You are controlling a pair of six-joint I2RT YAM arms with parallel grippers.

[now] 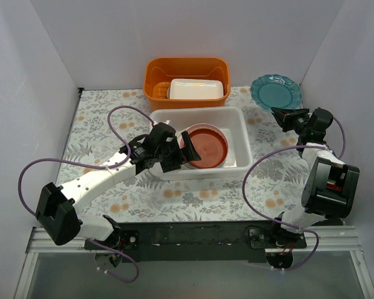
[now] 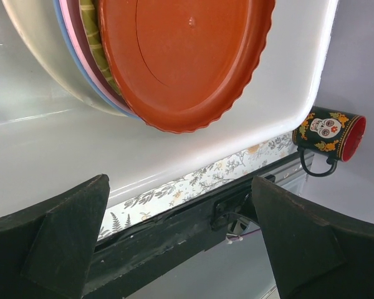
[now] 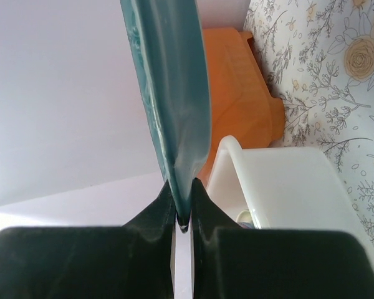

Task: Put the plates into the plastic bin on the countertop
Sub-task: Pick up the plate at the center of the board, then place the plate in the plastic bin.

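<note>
While the left tool [image 2: 179,199] gapes, the right tool [image 3: 182,194] pinches a glossy teal plate [image 3: 174,81], seemingly scalloped.

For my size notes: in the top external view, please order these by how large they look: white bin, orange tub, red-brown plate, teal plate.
1. white bin
2. orange tub
3. red-brown plate and teal plate: they look alike, so I do not rank them.

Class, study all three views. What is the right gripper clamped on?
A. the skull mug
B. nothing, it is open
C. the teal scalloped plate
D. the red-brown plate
C: in the right wrist view the right gripper is pinched shut on the rim of the teal scalloped plate, which is seen edge-on between its fingers.
</note>
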